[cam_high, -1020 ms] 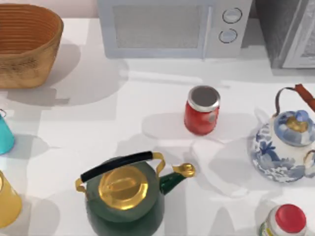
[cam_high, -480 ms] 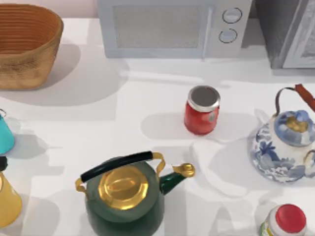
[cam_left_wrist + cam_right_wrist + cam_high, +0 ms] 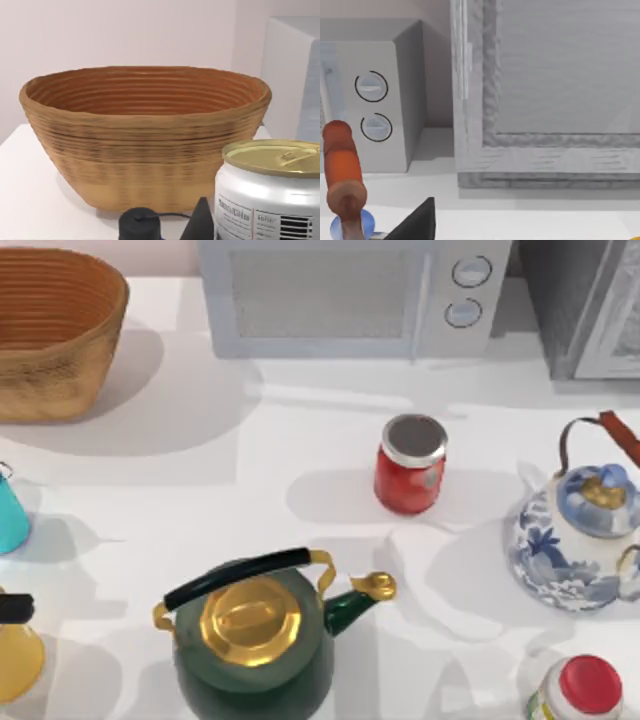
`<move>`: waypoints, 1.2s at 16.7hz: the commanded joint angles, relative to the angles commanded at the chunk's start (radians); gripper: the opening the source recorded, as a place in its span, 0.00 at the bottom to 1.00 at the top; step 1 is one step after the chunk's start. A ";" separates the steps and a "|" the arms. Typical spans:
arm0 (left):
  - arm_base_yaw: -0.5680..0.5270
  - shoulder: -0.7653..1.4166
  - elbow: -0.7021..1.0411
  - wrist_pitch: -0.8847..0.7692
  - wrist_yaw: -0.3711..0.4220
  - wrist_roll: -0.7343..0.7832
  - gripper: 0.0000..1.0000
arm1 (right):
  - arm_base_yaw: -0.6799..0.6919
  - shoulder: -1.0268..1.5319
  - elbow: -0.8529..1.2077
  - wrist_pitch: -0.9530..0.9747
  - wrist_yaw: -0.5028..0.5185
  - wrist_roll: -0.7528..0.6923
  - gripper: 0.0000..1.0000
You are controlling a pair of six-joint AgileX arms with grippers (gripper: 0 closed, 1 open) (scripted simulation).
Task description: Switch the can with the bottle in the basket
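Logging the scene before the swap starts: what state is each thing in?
Round woven wicker basket: upright, open top.
Squat red can with silver top: upright, outside the basket.
Grey microwave: door shut.
Dark green kettle with gold lid: upright, lid on.
Blue-and-white porcelain teapot: upright, lid on.
White container with red cap: upright, capped.
White tin with gold pull-tab top: upright, sealed.

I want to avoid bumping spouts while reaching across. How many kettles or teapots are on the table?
2. The green kettle stands at the front centre; the blue-and-white teapot is at the right edge. Others may sit beyond the picture's edges.
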 joint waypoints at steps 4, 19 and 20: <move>0.002 0.005 0.000 -0.002 0.000 0.002 0.00 | 0.000 0.000 0.000 0.000 0.000 0.000 1.00; -0.073 0.775 0.225 0.367 0.323 0.051 0.00 | 0.000 0.000 0.000 0.000 0.000 0.000 1.00; -0.079 0.835 0.247 0.396 0.348 0.053 0.00 | 0.000 0.000 0.000 0.000 0.000 0.000 1.00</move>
